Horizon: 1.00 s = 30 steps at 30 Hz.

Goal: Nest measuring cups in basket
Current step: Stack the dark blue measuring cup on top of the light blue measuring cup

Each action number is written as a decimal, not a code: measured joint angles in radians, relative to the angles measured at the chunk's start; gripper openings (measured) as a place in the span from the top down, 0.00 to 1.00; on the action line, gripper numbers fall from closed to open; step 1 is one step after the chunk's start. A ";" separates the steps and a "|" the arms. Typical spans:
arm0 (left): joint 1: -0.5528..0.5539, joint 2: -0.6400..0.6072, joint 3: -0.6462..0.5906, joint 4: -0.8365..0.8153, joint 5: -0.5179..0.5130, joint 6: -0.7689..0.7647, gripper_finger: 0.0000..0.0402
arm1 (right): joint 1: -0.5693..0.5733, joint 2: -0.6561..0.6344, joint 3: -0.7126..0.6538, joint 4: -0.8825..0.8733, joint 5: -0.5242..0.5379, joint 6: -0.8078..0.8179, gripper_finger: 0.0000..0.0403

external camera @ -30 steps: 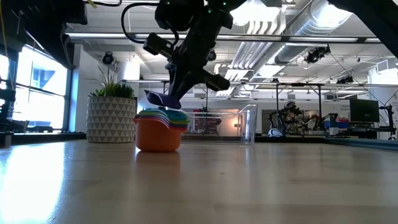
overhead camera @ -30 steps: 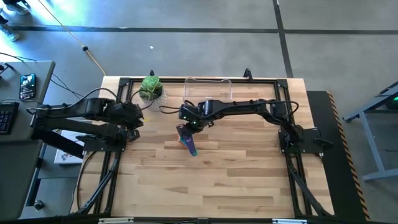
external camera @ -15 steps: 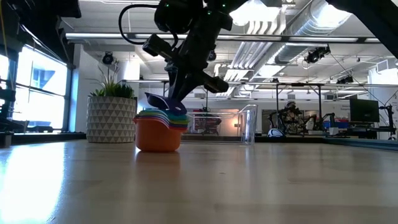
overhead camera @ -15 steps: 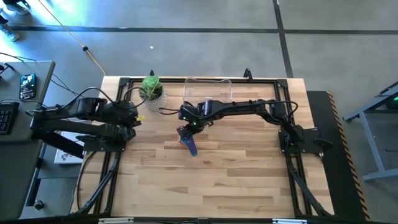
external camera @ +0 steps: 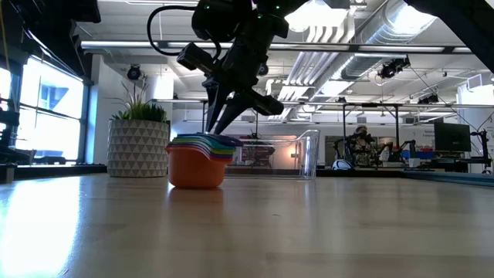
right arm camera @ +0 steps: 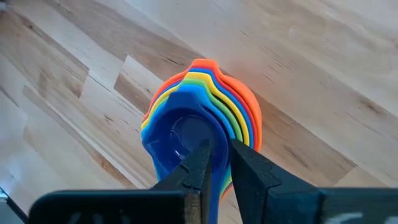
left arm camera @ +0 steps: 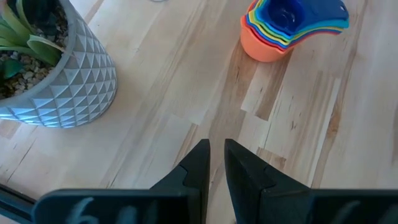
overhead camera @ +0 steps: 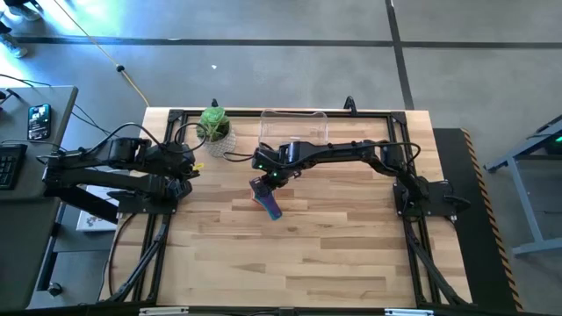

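Note:
The measuring cups sit nested in one stack (overhead camera: 262, 189) on the bare table, with the orange cup outermost (external camera: 197, 166) and a dark blue cup on top (right arm camera: 186, 134). The handles point toward the near edge (overhead camera: 273, 208). My right gripper (right arm camera: 221, 158) hangs just over the stack with its fingers slightly apart. The fingers stand on either side of the blue cup's handle. The clear basket (overhead camera: 294, 125) stands behind the stack at the far edge. My left gripper (left arm camera: 216, 155) is shut and empty near the table's left side (overhead camera: 186, 168).
A whitish pot with a green plant (overhead camera: 213, 125) stands at the far left, close to my left gripper, and shows in the left wrist view (left arm camera: 50, 68). The black frame rails run along the table's edges (overhead camera: 158, 237). Bare wood lies between the stack and the near edge.
My right gripper has opened a little above the stack without shifting much. The dark blue cup, which it held tilted above the other cups, has dropped level into the stack. My left gripper has drawn back slightly toward the table's left edge.

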 joint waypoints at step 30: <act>0.000 -0.129 0.001 -0.036 0.000 -0.017 0.91 | 0.126 0.036 0.012 -0.181 0.054 0.151 0.87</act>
